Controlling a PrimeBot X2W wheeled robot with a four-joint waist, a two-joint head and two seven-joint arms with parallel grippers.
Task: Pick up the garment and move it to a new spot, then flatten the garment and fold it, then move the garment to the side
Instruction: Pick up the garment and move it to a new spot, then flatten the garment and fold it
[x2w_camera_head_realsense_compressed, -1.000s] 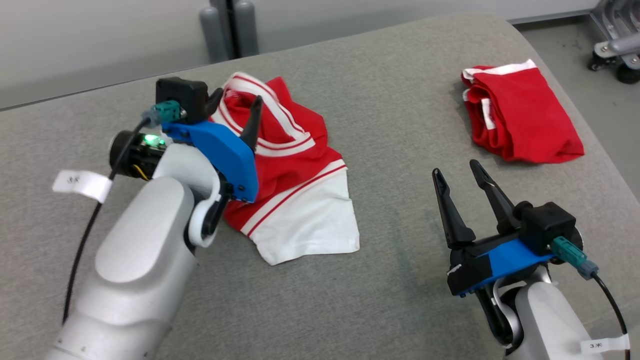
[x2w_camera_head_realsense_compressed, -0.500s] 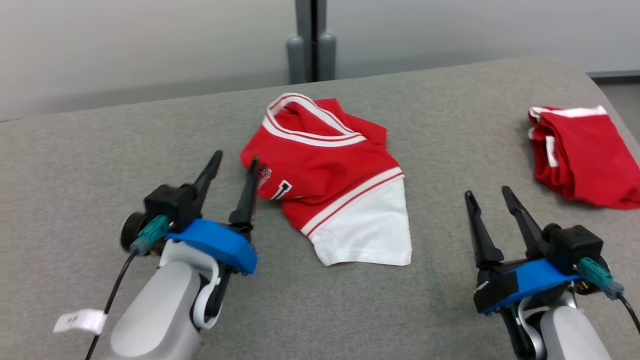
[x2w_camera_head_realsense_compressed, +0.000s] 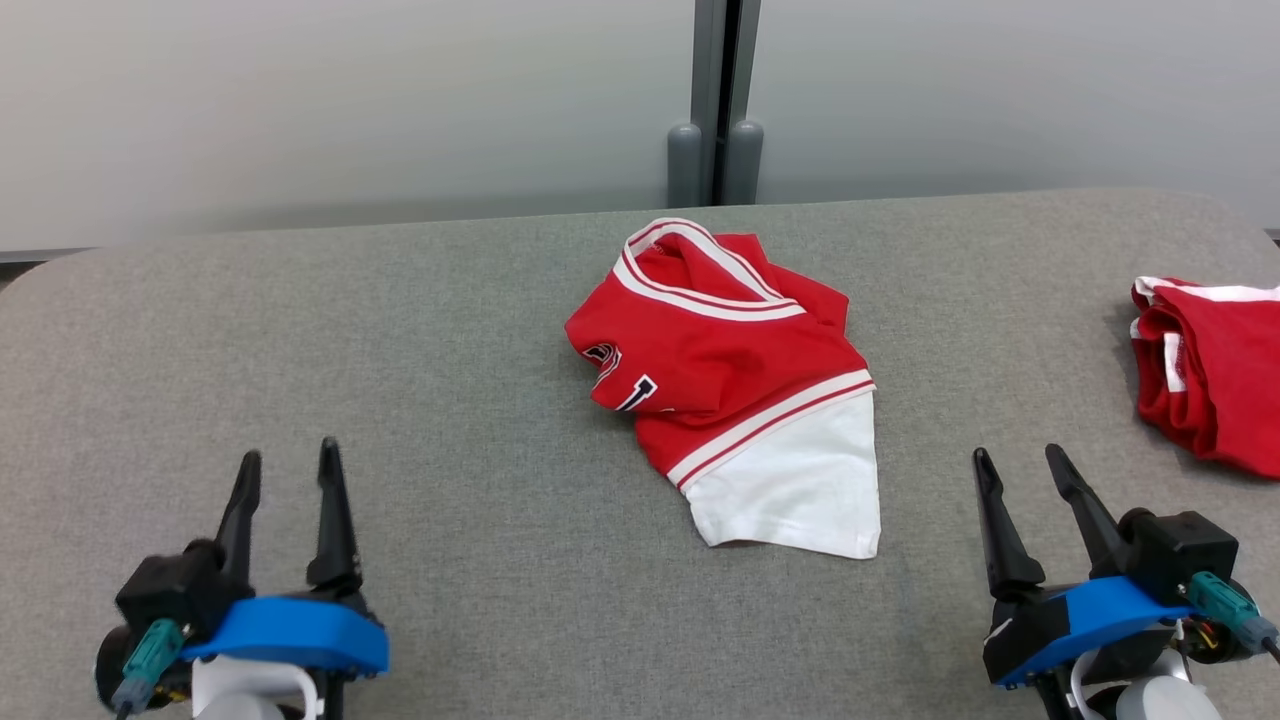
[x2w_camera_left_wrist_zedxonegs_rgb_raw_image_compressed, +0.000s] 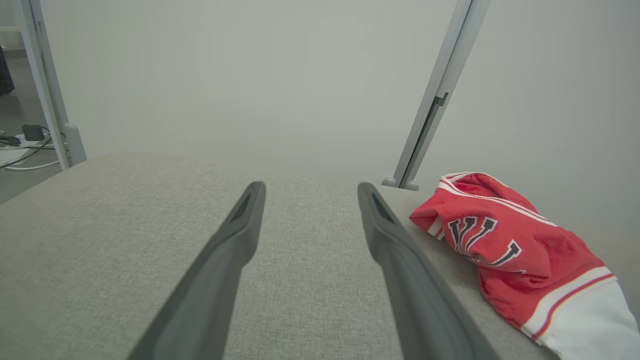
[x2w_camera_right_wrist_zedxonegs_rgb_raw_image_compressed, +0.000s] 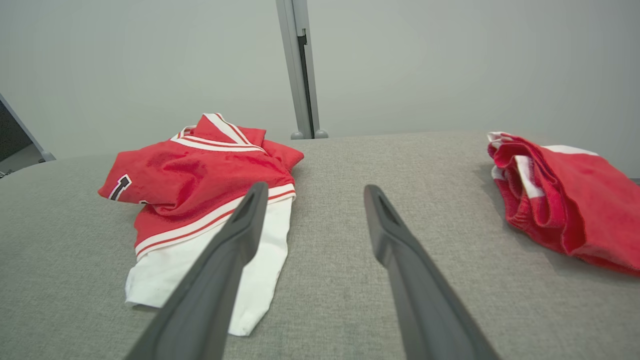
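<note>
Fingers of left gripper (x2w_camera_head_realsense_compressed: 288, 450) and right gripper (x2w_camera_head_realsense_compressed: 1016, 452): spread, empty. The garment (x2w_camera_head_realsense_compressed: 735, 380) lies crumpled ahead, between both finger pairs (not yet flat). Judged step: flattening. Next: reach forward, pinch opposite edges.

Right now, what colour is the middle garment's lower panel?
White, below a thin red stripe; the garment shows best in the head view.

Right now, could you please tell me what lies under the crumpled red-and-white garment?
The garment rests on the grey table; anything beneath its folds is covered.
</note>
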